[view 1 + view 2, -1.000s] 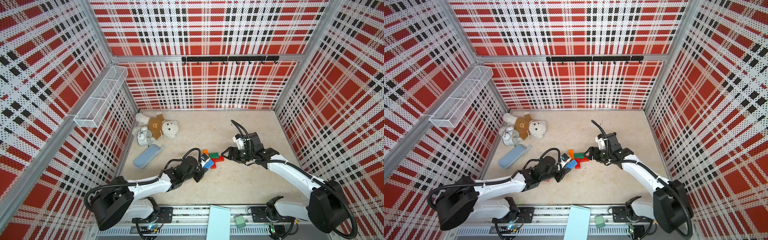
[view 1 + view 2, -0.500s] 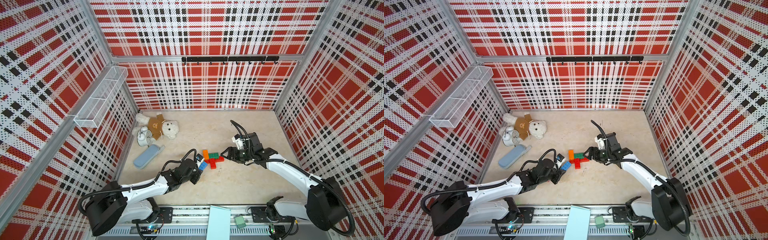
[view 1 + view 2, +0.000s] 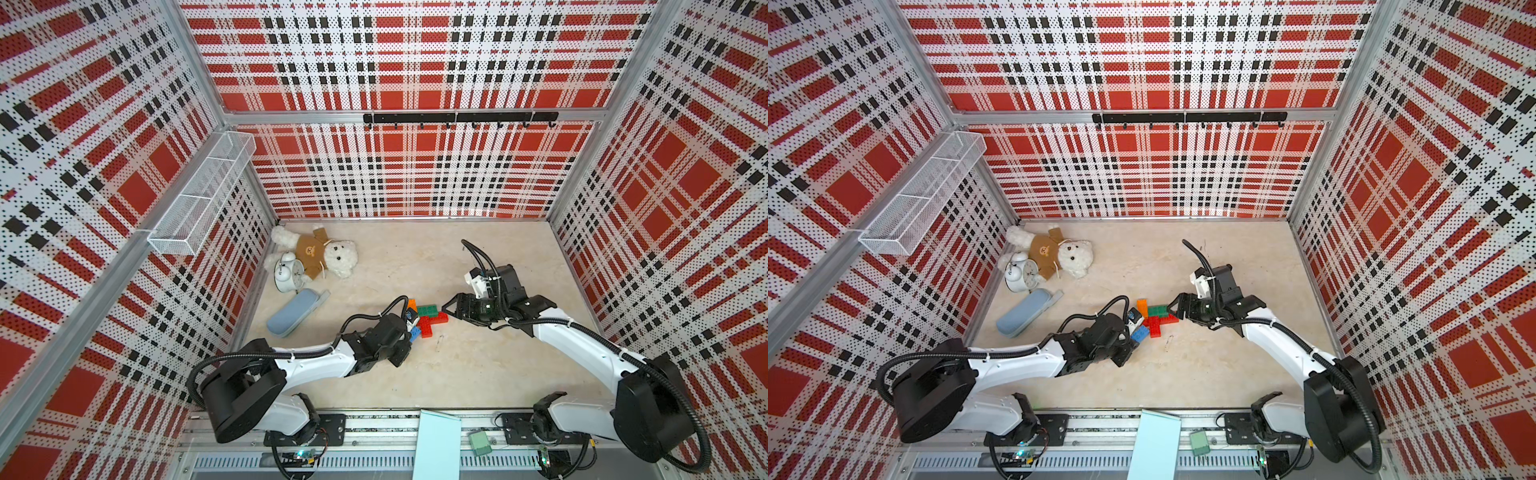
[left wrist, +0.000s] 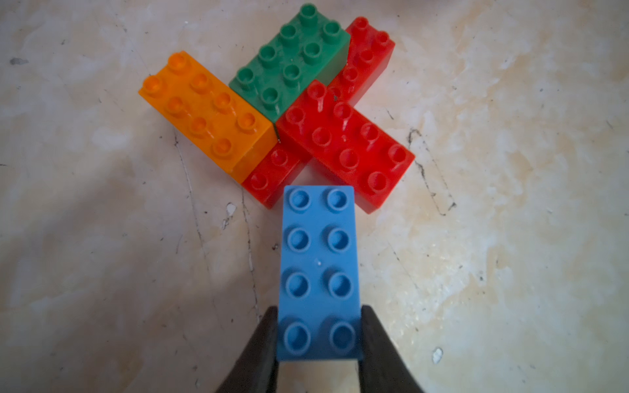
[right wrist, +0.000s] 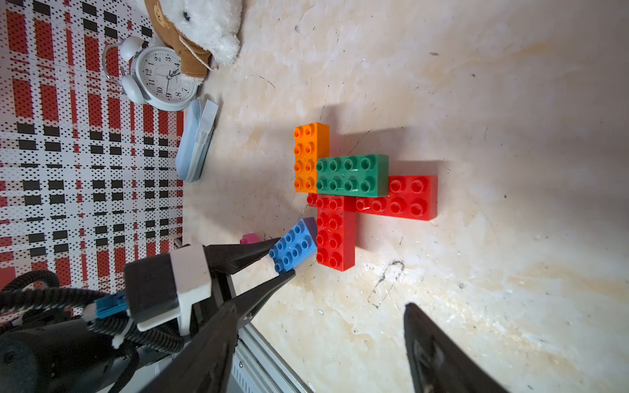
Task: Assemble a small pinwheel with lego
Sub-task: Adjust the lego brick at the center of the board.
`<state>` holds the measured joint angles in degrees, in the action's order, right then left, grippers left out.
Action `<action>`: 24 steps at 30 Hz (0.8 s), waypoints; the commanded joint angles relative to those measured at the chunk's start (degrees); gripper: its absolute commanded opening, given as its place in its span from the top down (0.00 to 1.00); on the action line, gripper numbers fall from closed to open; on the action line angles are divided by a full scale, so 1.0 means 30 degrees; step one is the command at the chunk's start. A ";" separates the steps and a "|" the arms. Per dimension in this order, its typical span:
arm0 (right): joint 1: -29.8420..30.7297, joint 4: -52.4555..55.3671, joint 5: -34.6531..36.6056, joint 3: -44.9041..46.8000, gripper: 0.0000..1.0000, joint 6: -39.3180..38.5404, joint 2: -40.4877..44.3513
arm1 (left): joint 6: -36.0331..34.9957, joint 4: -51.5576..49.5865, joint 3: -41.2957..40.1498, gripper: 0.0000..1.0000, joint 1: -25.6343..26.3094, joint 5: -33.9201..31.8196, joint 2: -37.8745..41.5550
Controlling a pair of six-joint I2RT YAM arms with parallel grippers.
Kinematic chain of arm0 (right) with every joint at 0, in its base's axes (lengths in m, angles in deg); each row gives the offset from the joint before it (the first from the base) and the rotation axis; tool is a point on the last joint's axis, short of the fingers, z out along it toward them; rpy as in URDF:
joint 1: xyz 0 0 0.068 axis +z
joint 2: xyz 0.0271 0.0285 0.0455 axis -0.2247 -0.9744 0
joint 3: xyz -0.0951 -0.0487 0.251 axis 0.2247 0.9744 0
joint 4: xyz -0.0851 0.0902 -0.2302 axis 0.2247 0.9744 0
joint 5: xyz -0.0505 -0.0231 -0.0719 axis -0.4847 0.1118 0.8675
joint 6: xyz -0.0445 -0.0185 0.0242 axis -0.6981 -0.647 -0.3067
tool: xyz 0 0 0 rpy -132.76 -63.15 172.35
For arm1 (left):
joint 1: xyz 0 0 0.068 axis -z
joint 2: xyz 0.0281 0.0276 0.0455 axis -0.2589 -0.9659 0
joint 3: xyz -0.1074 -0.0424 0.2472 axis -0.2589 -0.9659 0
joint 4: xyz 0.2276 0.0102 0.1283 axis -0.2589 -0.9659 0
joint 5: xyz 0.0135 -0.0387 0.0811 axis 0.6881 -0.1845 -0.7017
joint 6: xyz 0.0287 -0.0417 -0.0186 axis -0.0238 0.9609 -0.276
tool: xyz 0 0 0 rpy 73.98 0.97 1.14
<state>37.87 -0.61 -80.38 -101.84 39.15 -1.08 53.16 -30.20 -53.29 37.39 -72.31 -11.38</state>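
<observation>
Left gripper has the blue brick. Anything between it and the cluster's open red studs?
Nothing visible. The blue brick, clamped in the left gripper, faces the exposed red studs between the orange brick and the upper red brick. The right gripper stands open beyond them.

Both top views are looking steeply down from high above the 6 o'clock edge, taking in the whole floor and the plaid walls; they are sharing nearly the same scene, shifted slightly sideways. The left wrist camera is sitting very close, facing about 2 o'clock along the left gripper onto the bricks. The right wrist camera is looking from farther back, low across the floor toward 9 o'clock past the right gripper, sharing those bricks and catching the clock and teddy bear at their 10 o'clock.
</observation>
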 commanded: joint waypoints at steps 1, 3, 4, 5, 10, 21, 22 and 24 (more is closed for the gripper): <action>-0.0198 0.0063 0.0300 0.0147 0.21 -0.0307 0.0781 | -0.0237 0.0829 0.0659 0.76 0.0391 0.0372 -0.0626; -0.0260 0.0164 0.0371 0.0208 0.21 -0.0358 0.0934 | -0.0222 0.1203 0.0960 0.76 0.0712 0.0442 -0.1069; -0.0282 0.0222 0.0396 0.0217 0.21 -0.0390 0.0988 | -0.0265 0.1378 0.1122 0.76 0.0878 0.0440 -0.1251; -0.0326 0.0248 0.0386 0.0256 0.21 -0.0405 0.1022 | -0.0306 0.1634 0.1327 0.76 0.1081 0.0453 -0.1509; -0.0439 0.0153 0.0347 0.0323 0.21 -0.0499 0.0941 | -0.0097 0.2000 0.2029 0.76 0.1693 -0.0533 -0.2321; -0.0368 -0.1875 -0.0958 0.0022 0.49 -0.0119 -0.1322 | -0.1485 0.3186 -0.0713 0.76 0.1583 -0.1717 0.0235; -0.0341 -0.2148 -0.1132 -0.0025 0.54 -0.0032 -0.1647 | -0.1769 0.3161 -0.0750 0.76 0.1519 -0.1609 0.0250; -0.0268 -0.2622 -0.1393 -0.0202 0.62 0.0158 -0.2270 | -0.2257 0.3357 -0.0925 0.76 0.1299 -0.1279 0.0168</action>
<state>36.80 -3.85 -82.59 -101.47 39.11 -5.86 49.44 -22.90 -55.37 42.05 -76.20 -11.62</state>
